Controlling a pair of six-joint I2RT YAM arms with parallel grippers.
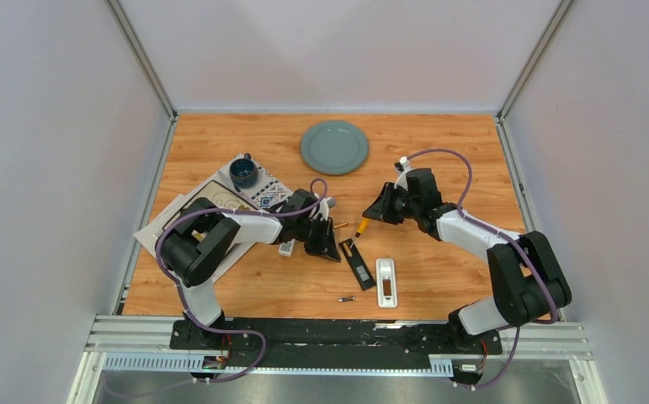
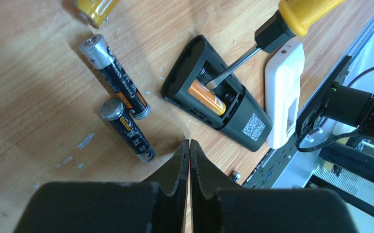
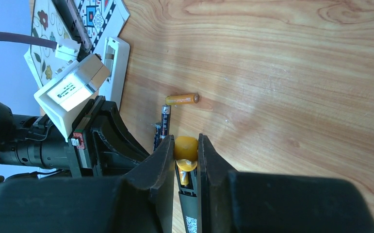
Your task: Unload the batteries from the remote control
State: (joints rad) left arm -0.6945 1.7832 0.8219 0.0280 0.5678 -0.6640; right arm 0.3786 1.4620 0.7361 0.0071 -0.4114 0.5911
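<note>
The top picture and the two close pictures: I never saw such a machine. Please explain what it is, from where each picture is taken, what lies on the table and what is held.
These are two robot arms bolted at the table's near edge. The top picture looks down from above; the other two come from a camera on each wrist. The right gripper clamps a yellow-handled screwdriver, whose tip reaches into the open black plastic remote control, beside an orange battery inside it. The left gripper is shut and holds nothing. On the wooden table lie two dark cylindrical batteries, a white remote control, a round grey-green plate and a blue cup.
</note>
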